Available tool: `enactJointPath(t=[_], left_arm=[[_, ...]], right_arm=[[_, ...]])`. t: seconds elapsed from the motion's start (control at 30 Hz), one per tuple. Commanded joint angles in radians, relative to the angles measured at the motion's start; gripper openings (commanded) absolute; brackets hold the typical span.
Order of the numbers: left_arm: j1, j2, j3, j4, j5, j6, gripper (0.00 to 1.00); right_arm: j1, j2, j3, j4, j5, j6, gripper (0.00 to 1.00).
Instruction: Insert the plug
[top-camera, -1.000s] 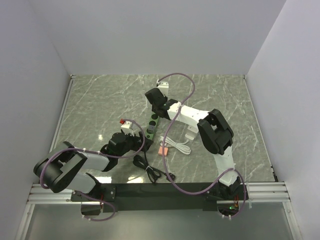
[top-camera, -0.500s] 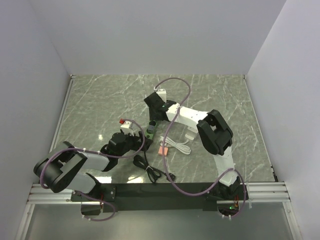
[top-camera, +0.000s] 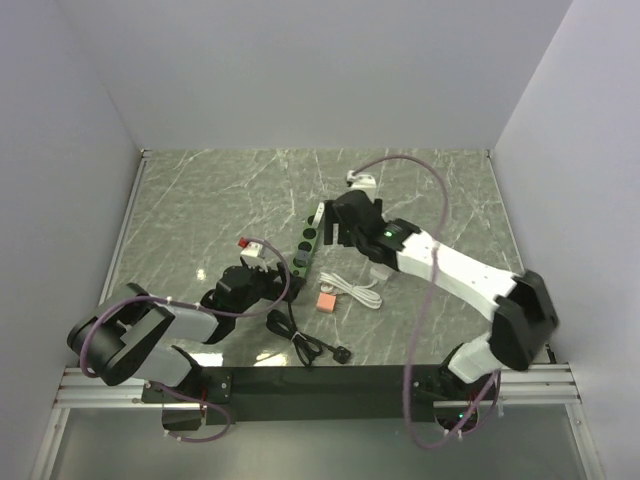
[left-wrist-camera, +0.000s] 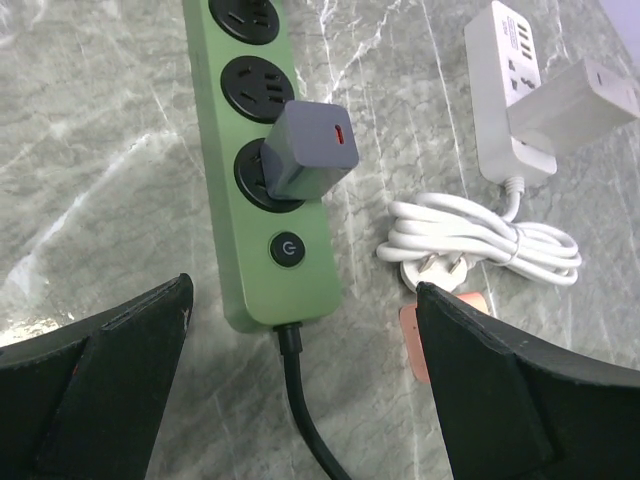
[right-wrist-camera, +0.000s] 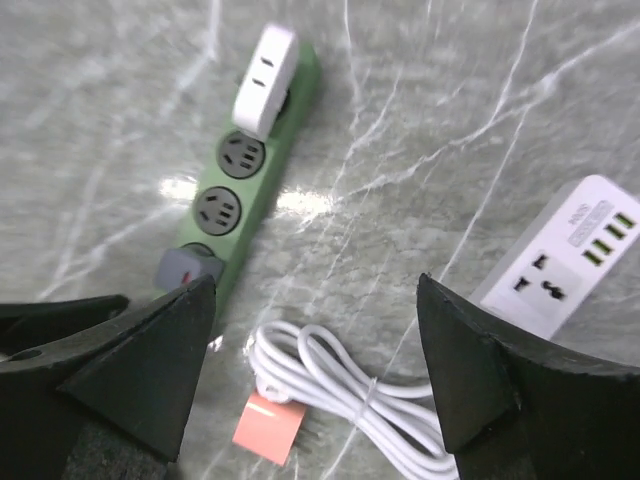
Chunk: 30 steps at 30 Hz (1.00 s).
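A green power strip (top-camera: 308, 243) lies mid-table, also in the left wrist view (left-wrist-camera: 215, 150) and the right wrist view (right-wrist-camera: 262, 188). A white plug (right-wrist-camera: 263, 80) sits in the strip's far-end socket, leaning a little, seen from above as the white plug (top-camera: 317, 214). A grey plug (left-wrist-camera: 310, 150) sits in the socket beside the switch. My right gripper (right-wrist-camera: 315, 282) hangs open above the table, to the right of the strip, holding nothing. My left gripper (left-wrist-camera: 302, 290) is open and empty over the strip's switch end, above the black cord (left-wrist-camera: 300, 410).
A white multi-socket strip (left-wrist-camera: 510, 80) with a white block plugged in lies right of the green one. Its coiled white cable (right-wrist-camera: 330, 380) and a pink block (right-wrist-camera: 268, 428) lie between. The black cord loops toward the near edge (top-camera: 310, 345).
My right gripper opened, let go of the white plug at the strip's far end, and drew back to the right. The left arm stayed still.
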Motion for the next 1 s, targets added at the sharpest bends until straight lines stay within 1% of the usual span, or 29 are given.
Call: enactJointPath(t=[0.0, 0.1, 0.13, 0.17, 0.2, 0.23, 0.27, 0.3, 0.33, 0.37, 0.4, 0.43, 0.47, 0.5, 0.67, 0.83, 0.9, 0.97], left_arm=[[-0.026, -0.044, -0.023, 0.078, -0.038, 0.051, 0.99], [-0.106, -0.128, -0.027, 0.035, -0.17, 0.087, 1.0], [-0.158, -0.148, -0.027, 0.023, -0.202, 0.091, 0.99], [-0.184, -0.164, -0.029, 0.005, -0.231, 0.092, 0.99], [-0.21, -0.188, -0.029, -0.003, -0.289, 0.086, 0.98], [-0.271, -0.194, -0.027, -0.012, -0.318, 0.084, 0.98], [-0.305, -0.196, -0.02, -0.024, -0.361, 0.083, 0.98], [-0.339, -0.188, -0.008, -0.066, -0.442, 0.078, 0.98], [-0.373, -0.178, 0.008, -0.098, -0.49, 0.075, 0.98], [-0.434, -0.162, 0.052, -0.121, -0.527, 0.077, 0.98], [-0.457, -0.117, 0.084, -0.197, -0.6, 0.077, 0.98], [-0.5, -0.089, 0.119, -0.234, -0.631, 0.074, 0.97], [-0.519, -0.057, 0.185, -0.267, -0.661, 0.068, 0.97], [-0.537, 0.009, 0.209, -0.294, -0.688, 0.048, 0.97], [-0.597, 0.186, 0.339, -0.4, -0.763, -0.009, 0.98], [-0.625, 0.264, 0.433, -0.477, -0.807, -0.024, 0.98], [-0.631, 0.289, 0.45, -0.512, -0.825, -0.034, 0.98], [-0.635, 0.293, 0.453, -0.514, -0.827, -0.038, 0.97]], right_arm=[[0.006, -0.162, -0.082, 0.105, 0.0, -0.018, 0.88], [0.004, -0.257, -0.139, 0.119, 0.021, -0.018, 0.88], [0.004, -0.278, -0.151, 0.124, 0.027, -0.016, 0.88], [0.003, -0.299, -0.178, 0.128, 0.035, -0.015, 0.88], [0.003, -0.336, -0.194, 0.145, 0.032, -0.016, 0.88], [-0.002, -0.351, -0.208, 0.154, 0.027, -0.016, 0.88], [-0.002, -0.365, -0.229, 0.164, 0.024, -0.016, 0.89], [-0.003, -0.39, -0.24, 0.176, 0.017, -0.018, 0.88], [-0.005, -0.396, -0.246, 0.179, 0.013, -0.019, 0.89], [-0.005, -0.405, -0.26, 0.181, 0.013, -0.021, 0.89], [-0.006, -0.42, -0.268, 0.188, 0.01, -0.021, 0.88], [-0.006, -0.427, -0.277, 0.194, 0.007, -0.021, 0.88], [-0.006, -0.434, -0.294, 0.2, 0.0, -0.022, 0.89], [-0.008, -0.449, -0.301, 0.216, -0.006, -0.024, 0.89], [-0.016, -0.488, -0.349, 0.242, -0.042, -0.037, 0.89], [-0.031, -0.531, -0.384, 0.259, -0.077, -0.054, 0.89], [-0.042, -0.549, -0.395, 0.262, -0.085, -0.062, 0.88], [-0.054, -0.566, -0.412, 0.27, -0.097, -0.067, 0.89]])
